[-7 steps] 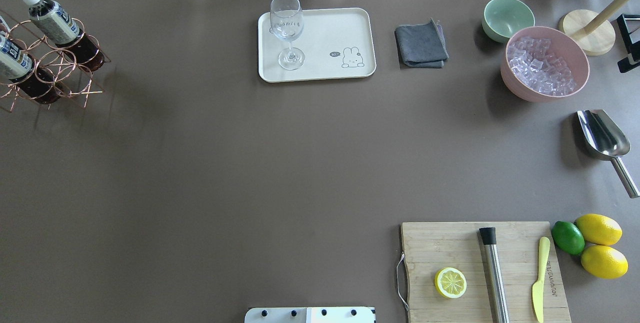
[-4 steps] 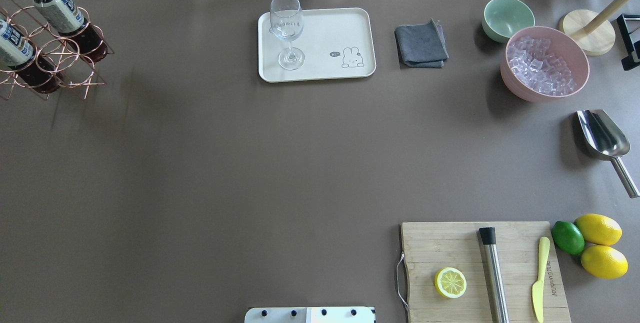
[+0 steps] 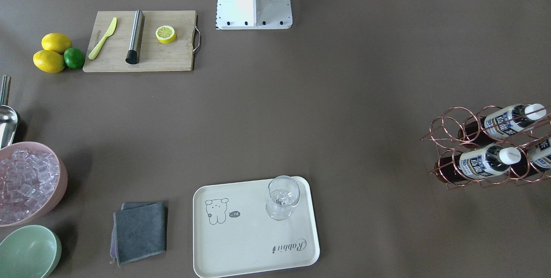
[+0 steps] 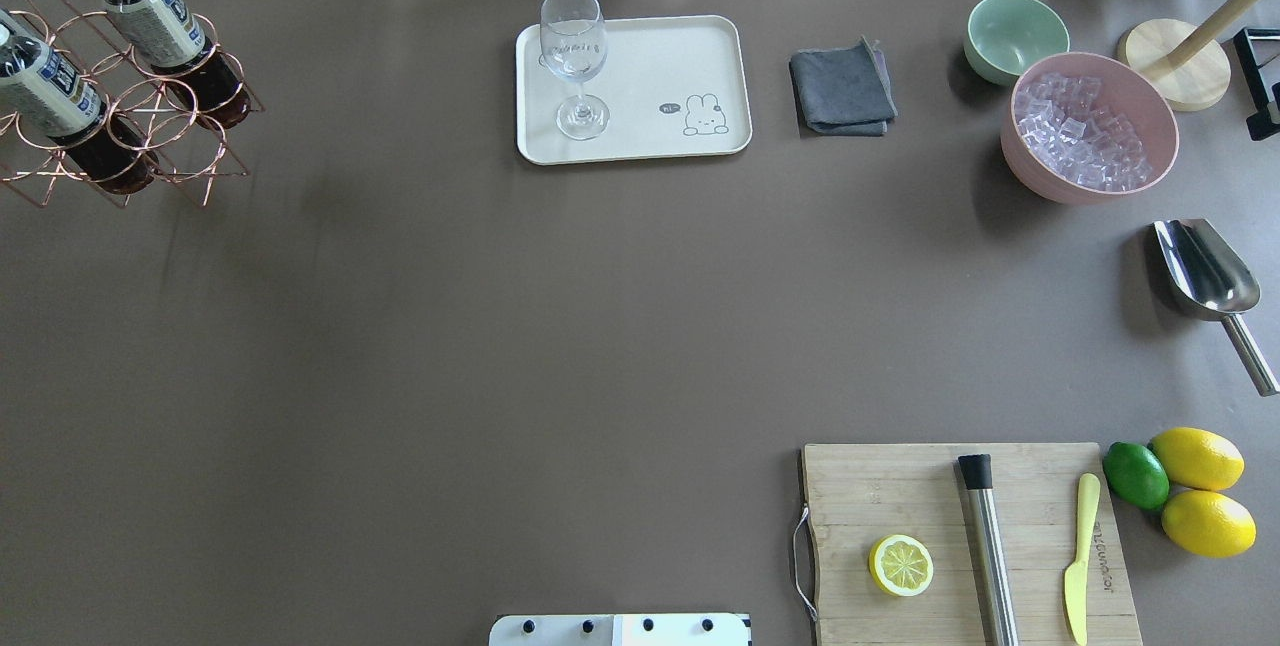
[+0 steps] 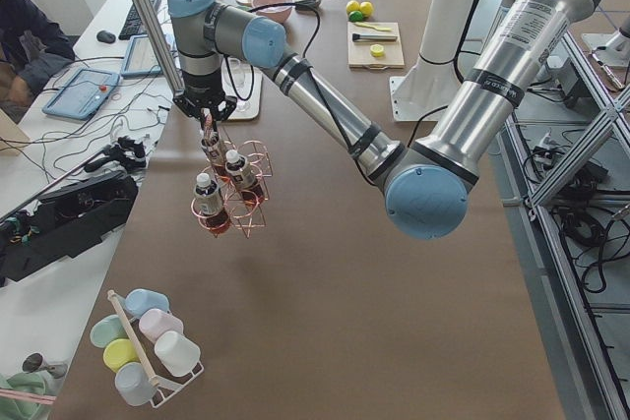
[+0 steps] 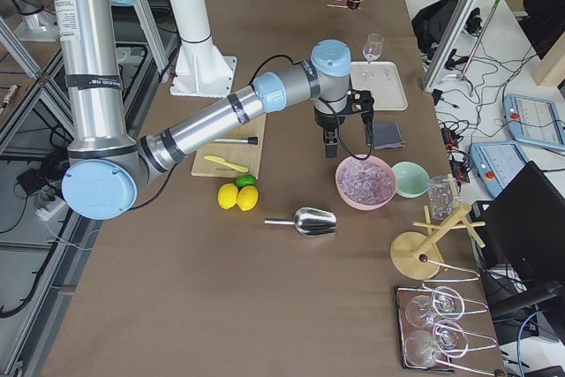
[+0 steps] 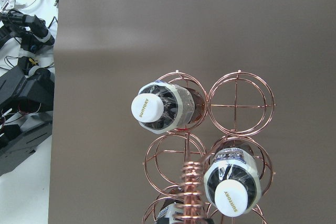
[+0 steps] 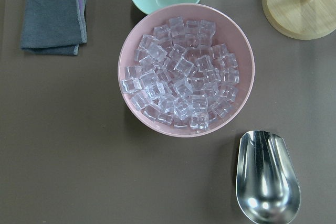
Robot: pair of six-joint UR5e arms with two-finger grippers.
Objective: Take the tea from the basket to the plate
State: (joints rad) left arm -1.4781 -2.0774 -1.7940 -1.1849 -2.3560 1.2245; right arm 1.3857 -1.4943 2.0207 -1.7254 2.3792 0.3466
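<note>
Brown tea (image 7: 157, 109) upright in basket (image 7: 241, 103)

Robotics lab. Evidence: industrial arm (image 5: 325, 110) on white pedestal (image 3: 254, 0), aluminium strut frame (image 5: 568, 157), teach pendant (image 6: 527, 121), keyboard (image 5: 150, 9), loose cables (image 5: 148, 105) on side bench (image 5: 20, 169); table under brown cover (image 4: 500, 326).

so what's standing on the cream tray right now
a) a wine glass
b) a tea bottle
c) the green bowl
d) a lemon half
a, a wine glass stands upright near one corner of the tray, while the tea bottles sit in the wire rack.
</note>
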